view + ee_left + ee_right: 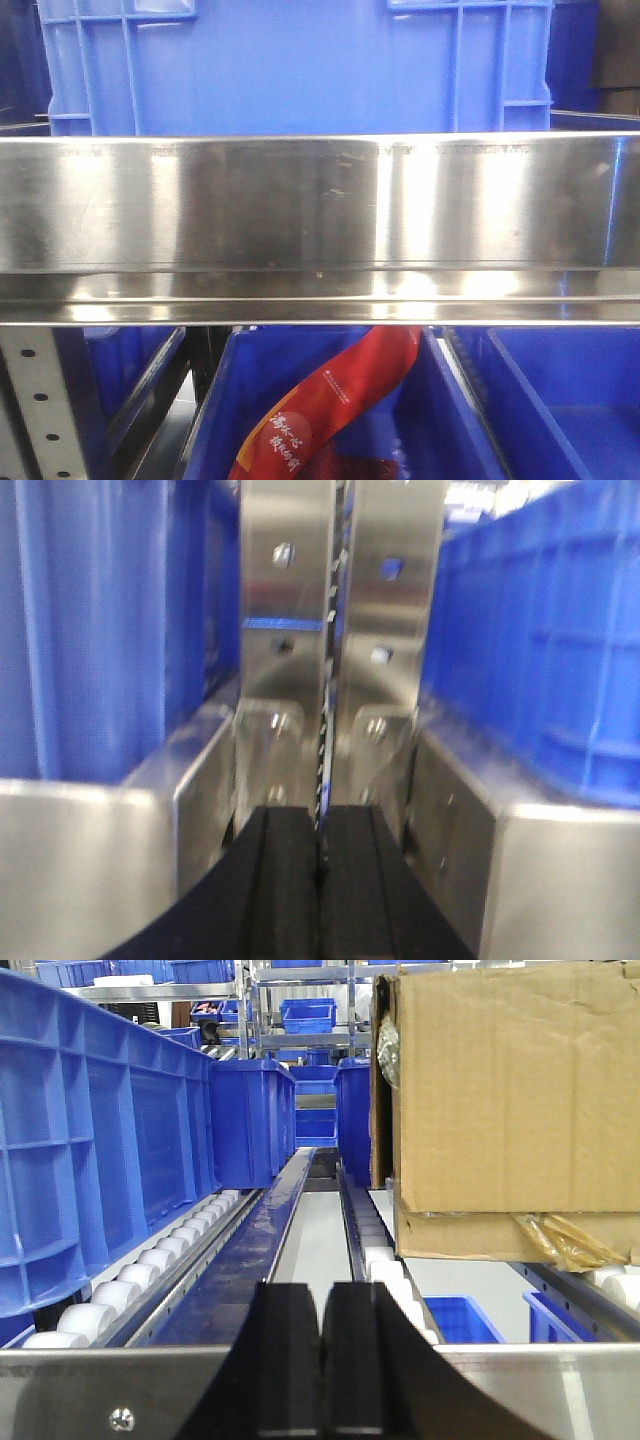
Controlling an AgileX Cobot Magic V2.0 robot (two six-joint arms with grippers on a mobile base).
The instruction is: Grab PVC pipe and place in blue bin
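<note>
Left gripper (320, 865): black fingers pressed together, clenched on nothing, pointing at the steel upright ahead.
Right gripper (322, 1360): black fingers closed against each other, nothing between them, just above the steel rail.
Steel rail (320, 225): broad horizontal shelf edge, filling the middle of the front view; seen at the bottom of the right wrist view too.
Steel upright (340, 630): bolted twin plates above the rail, flanked by blue crates on both sides.
Blue bin (300, 65): large crate standing directly above the rail, behind it.
Lower bins (560, 400): blue, below the rail; the middle one holds a red packet (325, 410) with printed lettering.
Cardboard box (510, 1100): beyond the rail, on the right roller lane.
Roller track (150, 1265): white rollers beyond the rail, under the left blue crates.
PVC pipe: cannot be found in any view.
</note>
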